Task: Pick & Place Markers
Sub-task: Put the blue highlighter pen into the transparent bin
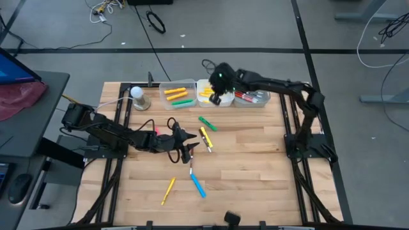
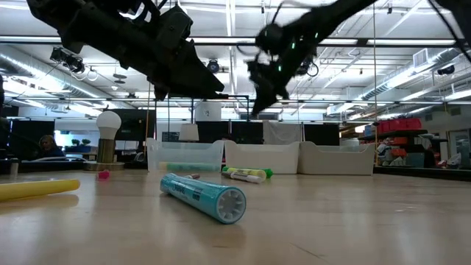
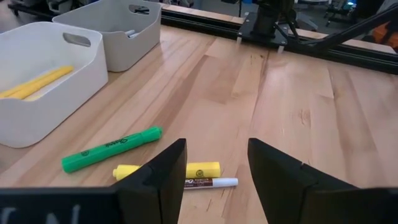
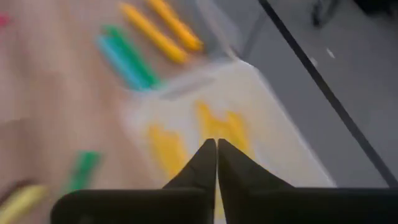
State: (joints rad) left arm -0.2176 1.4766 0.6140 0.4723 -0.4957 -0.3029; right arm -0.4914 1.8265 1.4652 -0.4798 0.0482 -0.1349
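My left gripper (image 1: 190, 144) hangs part open well above the table's middle. Just ahead of its fingers (image 3: 216, 149) lie a yellow marker (image 3: 168, 170) and a thin dark marker with a white end (image 3: 211, 182), and a green marker (image 3: 112, 149) lies beside them. My right gripper (image 1: 217, 96) is shut (image 4: 216, 146) and hovers above the middle bin (image 1: 206, 85), which holds yellow markers (image 4: 217, 127). A blue marker (image 1: 198, 185) and another yellow one (image 1: 167, 190) lie flat nearer the near edge.
Three bins stand in a row at the far edge: the left bin (image 1: 177, 94) holds yellow, orange and green markers, the right bin (image 1: 252, 98) holds red and dark ones. A light bulb on a stand (image 1: 137, 96) is left of them. A small pink piece (image 1: 155, 130) lies near the left arm.
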